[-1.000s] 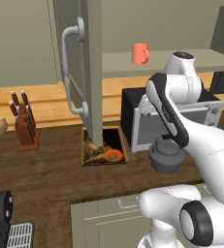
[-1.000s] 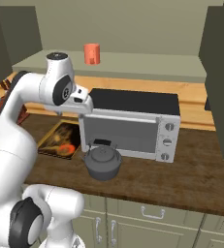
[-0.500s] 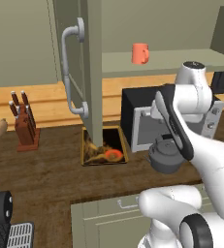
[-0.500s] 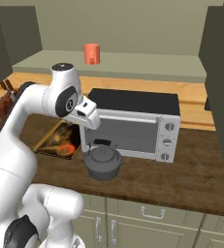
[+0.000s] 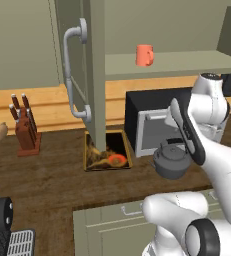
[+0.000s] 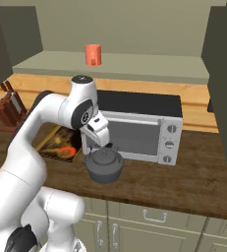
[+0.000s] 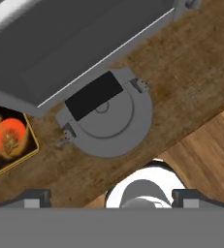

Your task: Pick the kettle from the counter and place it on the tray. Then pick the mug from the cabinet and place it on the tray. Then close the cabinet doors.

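The squat round dark-grey metal kettle [image 5: 171, 160] with its arched black handle sits on the long dark-brown wood-grain counter [image 5: 52, 180], right of centre in the left base view and just below centre in the right base view [image 6: 104, 165]. It stands directly in front of the black microwave [image 6: 134, 125] with its grey glass door, close to the door's left part.

The white arm's two-finger gripper [image 6: 101, 140] hangs just above the kettle, and its jaws stand wide apart with nothing between them. In the hand view the kettle [image 7: 106, 118] lies in the middle of the frame, seen from straight above, its black handle crossing the lid, and the dark fingertips [image 7: 36, 196] rise far apart at the bottom corners.

The shallow square tray [image 5: 89, 150] with golden-yellow rim and black floor patterned in orange and yellow lies on the counter left of the kettle, in the centre of the left base view, partly behind the open sage-green cabinet door [image 5: 94, 65] with its curved light-grey tubular handle [image 5: 73, 75].

The small orange-red cylindrical mug [image 6: 92, 54] stands on the flat shelf of the sage-green cabinet [image 6: 144, 64], near the top of both base views. A brown wooden knife block [image 5: 24, 131] stands at the left.
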